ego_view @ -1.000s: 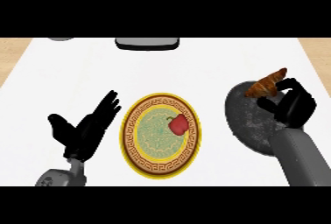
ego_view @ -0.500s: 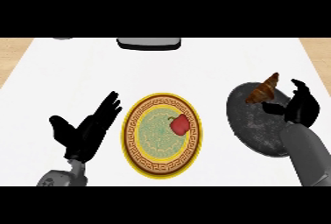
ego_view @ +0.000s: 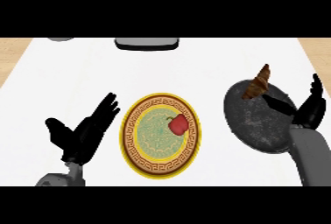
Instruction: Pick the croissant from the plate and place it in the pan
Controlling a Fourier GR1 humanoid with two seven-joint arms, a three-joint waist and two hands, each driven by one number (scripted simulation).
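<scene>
Brown croissant (ego_view: 256, 83) — tilted, at grey pan (ego_view: 258, 127) edge.

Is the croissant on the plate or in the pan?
In the pan: the croissant stands tilted at its far rim, apart from the right hand.

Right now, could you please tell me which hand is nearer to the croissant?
Right. The right hand is open just right of the croissant, by the pan's edge; the left hand rests open beside the plate, at the view's left.

Right hand (ego_view: 309, 109) has let go of croissant (ego_view: 257, 83).
</scene>
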